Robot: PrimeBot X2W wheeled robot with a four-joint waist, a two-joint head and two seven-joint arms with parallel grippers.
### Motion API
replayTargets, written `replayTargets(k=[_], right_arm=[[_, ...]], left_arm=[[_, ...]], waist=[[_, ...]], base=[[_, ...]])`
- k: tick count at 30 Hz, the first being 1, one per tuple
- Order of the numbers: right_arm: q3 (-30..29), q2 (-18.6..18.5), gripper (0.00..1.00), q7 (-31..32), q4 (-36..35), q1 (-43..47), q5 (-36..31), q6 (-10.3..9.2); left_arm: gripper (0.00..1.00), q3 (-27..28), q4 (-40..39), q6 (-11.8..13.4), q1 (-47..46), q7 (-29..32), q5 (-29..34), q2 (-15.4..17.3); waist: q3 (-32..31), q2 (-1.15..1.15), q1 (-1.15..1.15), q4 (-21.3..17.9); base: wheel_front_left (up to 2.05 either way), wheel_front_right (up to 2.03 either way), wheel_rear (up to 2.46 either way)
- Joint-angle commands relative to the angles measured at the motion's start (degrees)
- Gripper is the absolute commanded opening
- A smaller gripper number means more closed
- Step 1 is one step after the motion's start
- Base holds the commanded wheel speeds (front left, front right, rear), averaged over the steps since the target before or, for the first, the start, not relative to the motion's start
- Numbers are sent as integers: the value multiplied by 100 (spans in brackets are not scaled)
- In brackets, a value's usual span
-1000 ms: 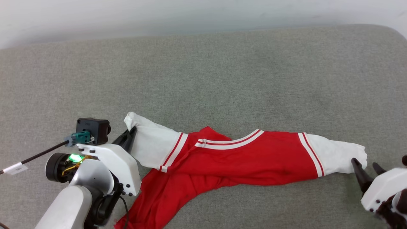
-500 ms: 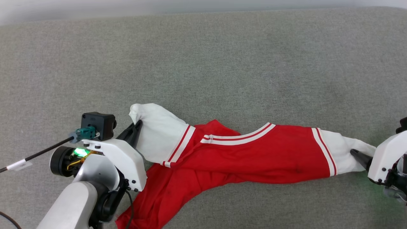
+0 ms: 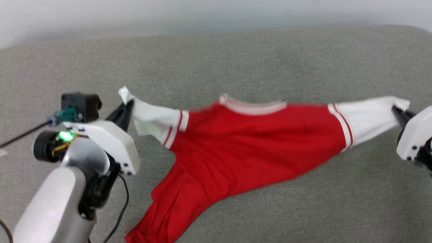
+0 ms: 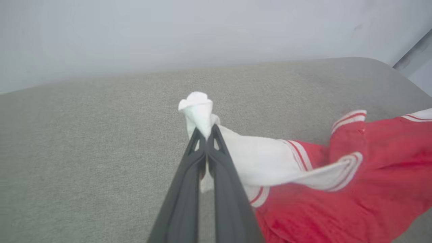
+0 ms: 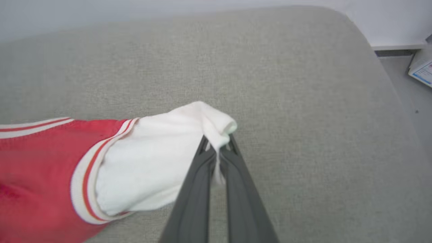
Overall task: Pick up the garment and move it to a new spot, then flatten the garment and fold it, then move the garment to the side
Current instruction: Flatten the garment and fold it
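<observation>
The garment (image 3: 243,148), a red jersey with white short sleeves and striped trim, hangs stretched between both grippers above the grey cushion. My left gripper (image 3: 127,107) is shut on the tip of the left white sleeve (image 4: 199,111), its two dark fingers pressed together. At the right edge my right gripper (image 3: 397,111) is shut on the end of the other white sleeve (image 5: 162,158). The red body sags down toward the lower left, its hem (image 3: 148,229) trailing on the cushion. Any lettering is hidden.
A wide grey cushioned surface (image 3: 216,64) carries the work, with a pale wall behind it. Its right end rounds off (image 5: 364,44), and past it lies floor with a white-and-blue item (image 5: 422,71). A black cable (image 3: 20,135) runs off from my left wrist.
My right gripper closed on the right sleeve end. Both grippers rose and pulled apart, lifting the sleeves and collar off the cushion and drawing the shirt taut. The head view also shifted.
</observation>
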Motion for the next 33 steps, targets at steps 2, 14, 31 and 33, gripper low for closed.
replayTargets(k=[2,14,31,33], right_arm=[[4,-30,0,-196,-94,-260,-75,-2],[527,-96,0,-1223,53,-2355,-252,-2],[1379,-321,0,-2725,1132,-6138,-575,-2],[1497,-339,0,-2843,1225,-6469,-580,-2]], left_arm=[[0,42,104,-40,-316,3,9,8],[0,-8,1445,-417,-2887,-129,338,-135],[0,193,3347,-615,-6776,-1715,945,-370],[0,221,3486,-640,-7047,-1877,975,-346]], waist=[[-107,0,0,-31],[212,0,0,-141],[1952,0,0,-113],[2091,0,0,-109]], base=[[0,0,0],[0,0,0],[0,0,0],[0,0,0]])
